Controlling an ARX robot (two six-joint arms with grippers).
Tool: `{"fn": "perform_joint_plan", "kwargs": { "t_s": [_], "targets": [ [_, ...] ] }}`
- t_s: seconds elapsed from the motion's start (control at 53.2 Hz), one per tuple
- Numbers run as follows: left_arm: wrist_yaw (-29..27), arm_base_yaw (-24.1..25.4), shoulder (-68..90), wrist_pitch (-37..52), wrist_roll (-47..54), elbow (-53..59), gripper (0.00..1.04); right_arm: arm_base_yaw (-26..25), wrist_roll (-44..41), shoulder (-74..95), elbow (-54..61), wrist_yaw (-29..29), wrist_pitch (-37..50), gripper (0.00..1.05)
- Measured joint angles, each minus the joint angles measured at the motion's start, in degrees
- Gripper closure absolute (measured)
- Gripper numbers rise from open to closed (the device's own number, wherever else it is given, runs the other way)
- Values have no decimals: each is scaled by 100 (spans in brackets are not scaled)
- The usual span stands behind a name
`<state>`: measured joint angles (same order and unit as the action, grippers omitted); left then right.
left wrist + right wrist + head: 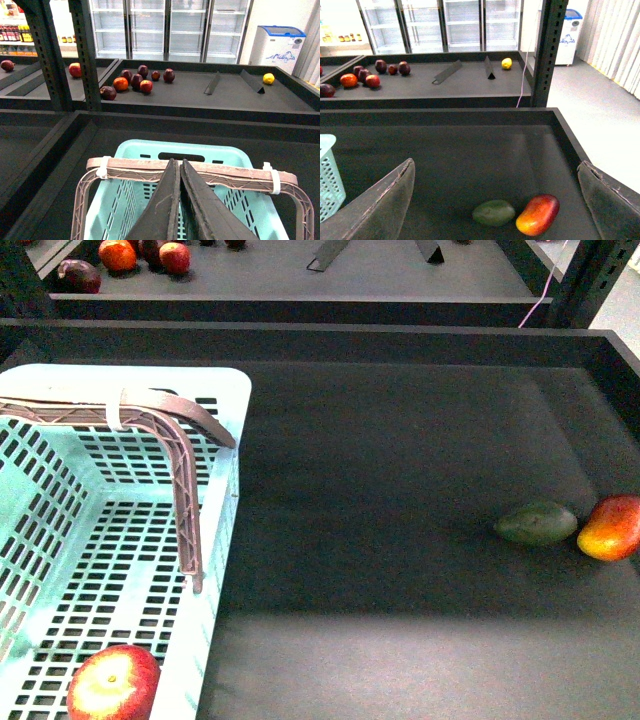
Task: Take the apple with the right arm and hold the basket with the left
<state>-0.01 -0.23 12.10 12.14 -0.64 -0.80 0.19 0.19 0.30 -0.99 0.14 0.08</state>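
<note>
The apple (112,685), red with yellow patches, lies on the slotted floor of the mint-blue basket (130,375) at its near end. Neither arm shows in the front view. In the left wrist view my left gripper (177,162) is shut, its dark fingers pressed together with nothing between them. Their tips lie over the brown handle (225,175) of the basket (150,147). My right gripper (495,165) is wide open over the dark bin floor. One basket corner (327,175) shows at that view's edge, and the apple is out of that view.
A green avocado (537,523) and a red-orange mango (612,527) lie touching at the bin's right, framed between my right fingers as avocado (493,212) and mango (538,215). Raised black walls (320,335) bound the bin. The far shelf holds several fruits (135,80).
</note>
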Motion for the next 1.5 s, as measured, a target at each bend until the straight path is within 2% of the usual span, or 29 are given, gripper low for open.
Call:
{"fn": "perform_joint_plan", "kwargs": {
  "t_s": [0.169,0.207,0.263,0.977,1.09,1.503],
  "targets": [
    [2,-2,-221,-225,0,-2,101,0,0,0,0,-2,0,9],
    [2,0,-682,-874,2,-2,101,0,0,0,0,-2,0,9],
    [2,0,-1010,-1147,2,-2,101,0,0,0,0,0,0,9],
    [0,0,-1174,-1202,-2,-2,101,0,0,0,0,0,0,9],
    [0,0,-1174,-1202,2,-2,78,0,0,0,0,-2,0,9],
    [0,0,-1174,-1202,2,-2,10,0,0,0,0,-2,0,9]
  ]
}}
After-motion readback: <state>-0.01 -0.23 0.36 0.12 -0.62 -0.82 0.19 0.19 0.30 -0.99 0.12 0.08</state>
